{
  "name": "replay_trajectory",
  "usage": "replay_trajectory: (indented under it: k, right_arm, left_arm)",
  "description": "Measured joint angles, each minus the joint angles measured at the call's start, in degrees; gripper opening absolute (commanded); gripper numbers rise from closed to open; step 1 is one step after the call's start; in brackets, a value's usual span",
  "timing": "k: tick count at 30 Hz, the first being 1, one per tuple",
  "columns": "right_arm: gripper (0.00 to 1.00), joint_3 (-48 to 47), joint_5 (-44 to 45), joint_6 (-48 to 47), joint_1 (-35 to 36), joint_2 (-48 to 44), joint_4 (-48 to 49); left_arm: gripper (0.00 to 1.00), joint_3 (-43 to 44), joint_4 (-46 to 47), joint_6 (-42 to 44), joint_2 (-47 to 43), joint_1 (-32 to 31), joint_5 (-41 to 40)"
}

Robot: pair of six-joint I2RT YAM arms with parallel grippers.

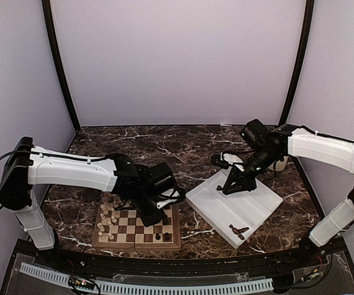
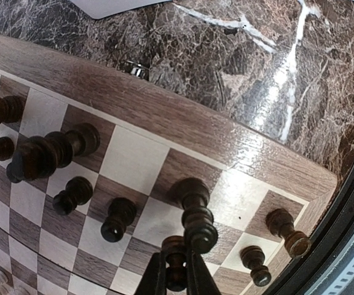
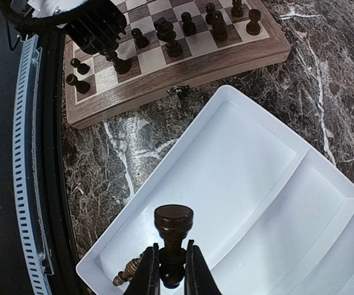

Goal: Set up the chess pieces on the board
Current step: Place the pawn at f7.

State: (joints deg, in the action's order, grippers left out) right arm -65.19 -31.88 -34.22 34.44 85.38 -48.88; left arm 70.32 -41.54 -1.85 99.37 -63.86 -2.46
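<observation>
The left gripper (image 2: 176, 278) is closed narrow on a small dark pawn (image 2: 176, 265), pinched at the stem low over the board (image 2: 165, 117), near its right edge; whether the pawn's base touches a square cannot be told. The cream pieces (image 1: 106, 216) stand along the board's left side, and the dark pieces (image 2: 42, 153) stand on the right. Further right, 2 or 3 loose pieces (image 1: 238, 230) lie in the white tray (image 3: 257, 166). Above it, the right gripper (image 3: 172, 275) is closed on the stem of a flat-topped dark piece (image 3: 173, 224).

Assessment: the turned wood looks light, stiff and smooth, so it is likely to slip or twist. The narrow waist under the head is the best place to grip, and each piece should be set down upright, since the small bases tip easily
</observation>
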Motion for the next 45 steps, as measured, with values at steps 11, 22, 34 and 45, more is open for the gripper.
replay_trajectory:
  k: [11,22,34,45]
  right_arm:
    - [0.00,0.0,0.0,0.0,0.0,0.7,0.0]
    - [0.00,0.0,0.0,0.0,0.0,0.7,0.0]
    - [0.00,0.0,0.0,0.0,0.0,0.7,0.0]
    - [0.00,-1.5,0.3,-0.5,0.2,1.2,-1.2]
  left_arm:
    - [0.13,0.0,0.8,0.5,0.8,0.6,0.0]
    - [0.22,0.0,0.8,1.0,2.3,0.7,0.0]
    - [0.37,0.0,0.5,1.0,2.3,0.7,-0.1]
    - [0.63,5.7,-6.3,-1.4,-13.6,1.2,0.3]
